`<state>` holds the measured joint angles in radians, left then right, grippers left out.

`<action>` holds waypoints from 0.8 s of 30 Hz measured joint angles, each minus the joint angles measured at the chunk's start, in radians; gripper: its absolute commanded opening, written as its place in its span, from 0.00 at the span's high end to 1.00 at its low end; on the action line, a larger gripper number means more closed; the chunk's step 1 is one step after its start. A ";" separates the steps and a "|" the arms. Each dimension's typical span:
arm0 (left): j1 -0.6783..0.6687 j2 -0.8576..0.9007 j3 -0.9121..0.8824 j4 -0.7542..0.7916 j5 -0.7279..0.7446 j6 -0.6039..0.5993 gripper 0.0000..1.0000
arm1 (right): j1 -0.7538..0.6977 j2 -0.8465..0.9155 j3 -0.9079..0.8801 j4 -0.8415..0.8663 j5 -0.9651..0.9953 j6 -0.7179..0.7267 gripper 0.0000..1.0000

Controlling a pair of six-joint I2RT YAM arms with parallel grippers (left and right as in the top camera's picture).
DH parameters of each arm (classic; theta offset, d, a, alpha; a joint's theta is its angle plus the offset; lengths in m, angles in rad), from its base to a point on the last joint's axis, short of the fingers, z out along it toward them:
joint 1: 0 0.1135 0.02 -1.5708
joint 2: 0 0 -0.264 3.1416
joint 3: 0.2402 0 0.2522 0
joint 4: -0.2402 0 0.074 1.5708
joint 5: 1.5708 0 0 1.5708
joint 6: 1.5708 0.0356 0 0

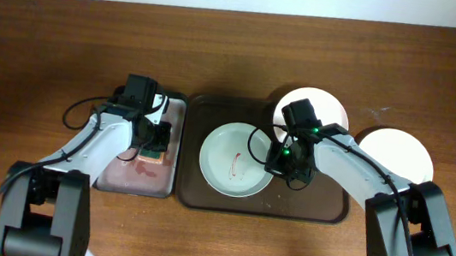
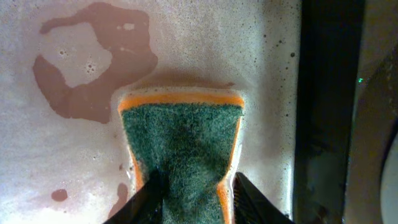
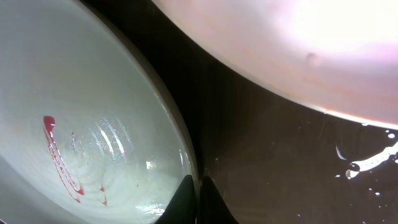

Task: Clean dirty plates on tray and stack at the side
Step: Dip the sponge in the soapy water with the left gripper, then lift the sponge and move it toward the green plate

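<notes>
The smeared plate (image 1: 236,159) (image 3: 93,124), pale green with thin red streaks, lies in the left half of the tray (image 1: 322,206) (image 3: 267,162). The right jaws sit at its right rim. In the right wrist view they are drawn almost together with the rim's edge running in between them, so they appear to pinch it; the streaks lie well left of the tips. Just behind them a white plate (image 1: 316,108) (image 3: 280,43) overlaps the tray's far right corner. Another white plate (image 1: 397,152) rests on the worktop (image 1: 49,39) to the right, apart from the tray. The left jaws are clamped on a sponge (image 1: 152,156) (image 2: 180,143), green face up over an orange layer, its free end resting on the foamy bottom of the small tray (image 1: 132,179) (image 2: 62,162) beside the big one.
</notes>
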<state>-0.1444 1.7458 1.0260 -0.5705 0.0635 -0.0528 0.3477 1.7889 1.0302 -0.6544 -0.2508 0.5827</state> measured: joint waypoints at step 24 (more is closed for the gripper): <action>0.001 -0.334 0.007 0.011 0.012 0.000 1.00 | 0.000 0.000 0.000 -0.007 0.000 0.000 0.96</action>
<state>-0.1436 1.4120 1.0332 -0.5598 0.0753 -0.0532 0.3477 1.7889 1.0302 -0.6617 -0.2508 0.5827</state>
